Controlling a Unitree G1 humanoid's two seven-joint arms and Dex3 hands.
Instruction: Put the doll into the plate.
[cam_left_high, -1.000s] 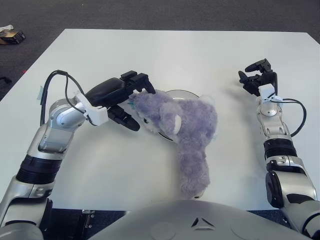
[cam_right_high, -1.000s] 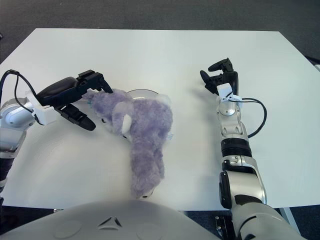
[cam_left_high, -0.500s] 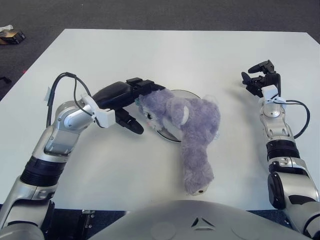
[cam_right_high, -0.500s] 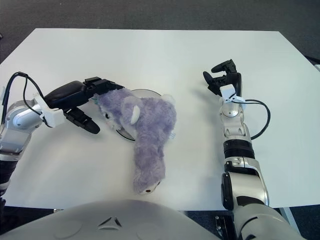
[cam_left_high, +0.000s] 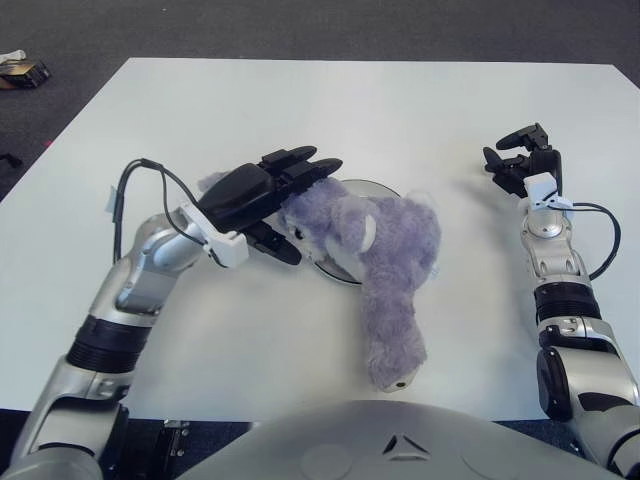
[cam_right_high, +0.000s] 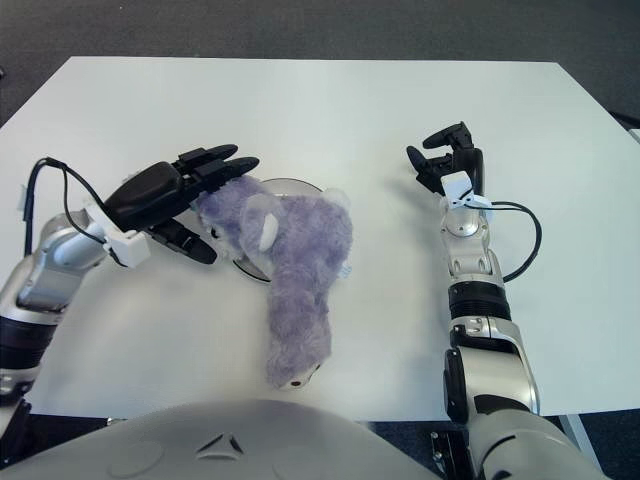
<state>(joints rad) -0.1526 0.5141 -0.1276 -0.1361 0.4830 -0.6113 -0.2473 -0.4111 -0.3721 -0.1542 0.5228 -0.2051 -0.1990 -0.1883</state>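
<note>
The doll (cam_left_high: 385, 265), purple and plush, lies half across the plate (cam_left_high: 372, 190), its body trailing off the near rim. Our left hand (cam_left_high: 268, 195) rests at its head, fingers spread, gripping nothing; our right hand (cam_left_high: 520, 160) shows idle, loosely curled, well right of the plate.

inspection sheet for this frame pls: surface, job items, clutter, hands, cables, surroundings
Surface: white rectangular table, bare around the work area.
Job's things: fluffy purple plush doll lies across the shiny round metal plate; upper part over it, lower body trailing onto the table toward the robot.
Clutter: nothing seen on the table.
Hands: left hand at the doll's left end, fingers extended, not gripping; right hand idle, right of the plate, holding nothing.
Cables: black cable loops at the left forearm; another at the right forearm.
Surroundings: dark grey carpet floor; small object far left on it.
</note>
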